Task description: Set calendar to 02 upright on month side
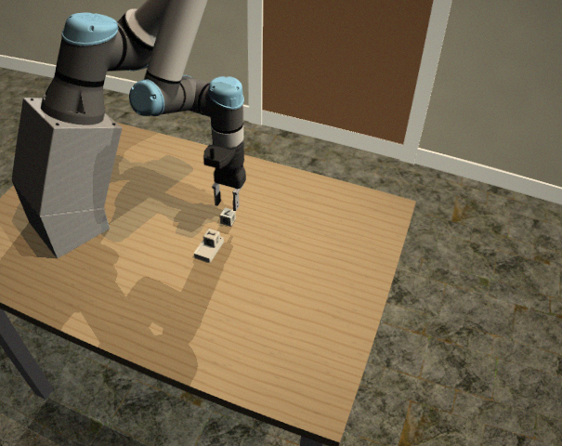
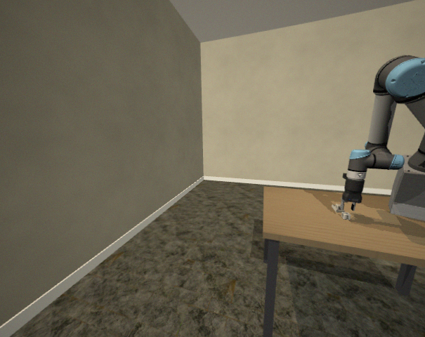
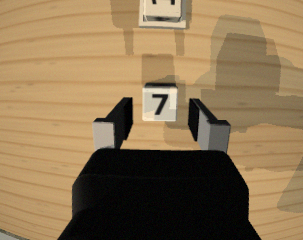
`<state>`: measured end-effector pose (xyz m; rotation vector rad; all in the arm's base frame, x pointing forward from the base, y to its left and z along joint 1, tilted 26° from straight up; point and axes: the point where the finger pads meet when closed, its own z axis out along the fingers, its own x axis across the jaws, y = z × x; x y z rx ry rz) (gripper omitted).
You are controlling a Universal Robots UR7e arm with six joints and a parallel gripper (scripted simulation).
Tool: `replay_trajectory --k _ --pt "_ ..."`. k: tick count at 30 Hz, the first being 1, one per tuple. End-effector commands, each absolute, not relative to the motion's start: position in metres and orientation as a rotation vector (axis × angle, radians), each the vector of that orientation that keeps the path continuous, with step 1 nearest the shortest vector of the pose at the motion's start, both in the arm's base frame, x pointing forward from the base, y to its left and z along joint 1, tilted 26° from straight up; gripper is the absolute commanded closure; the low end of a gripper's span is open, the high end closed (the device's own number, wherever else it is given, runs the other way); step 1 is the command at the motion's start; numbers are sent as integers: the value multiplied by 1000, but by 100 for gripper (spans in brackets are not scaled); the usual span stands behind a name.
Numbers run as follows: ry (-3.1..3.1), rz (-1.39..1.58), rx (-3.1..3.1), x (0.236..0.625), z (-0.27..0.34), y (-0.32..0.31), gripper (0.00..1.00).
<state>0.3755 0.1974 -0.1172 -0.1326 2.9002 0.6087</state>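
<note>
A small white cube (image 1: 228, 217) (image 2: 346, 215) (image 3: 159, 103) lies on the wooden table outside the tray, with a 7 on its top face. My gripper (image 1: 226, 201) (image 2: 348, 208) (image 3: 160, 111) is open and empty. It hangs just above the loose cube, with its fingers to either side of it and apart from it.
The arm's grey base block (image 1: 59, 177) (image 2: 412, 197) stands on the table's back left part. The wooden table (image 1: 295, 268) (image 2: 299, 225) reaches well beyond the tray on all sides. The floor is far below its edges.
</note>
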Motion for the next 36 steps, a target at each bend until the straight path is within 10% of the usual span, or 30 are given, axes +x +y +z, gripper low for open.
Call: replay_trajectory --k 1,36 --pt "2899 608 -133 377 -122 200 10" --pt "2899 608 -133 378 -132 204 10"
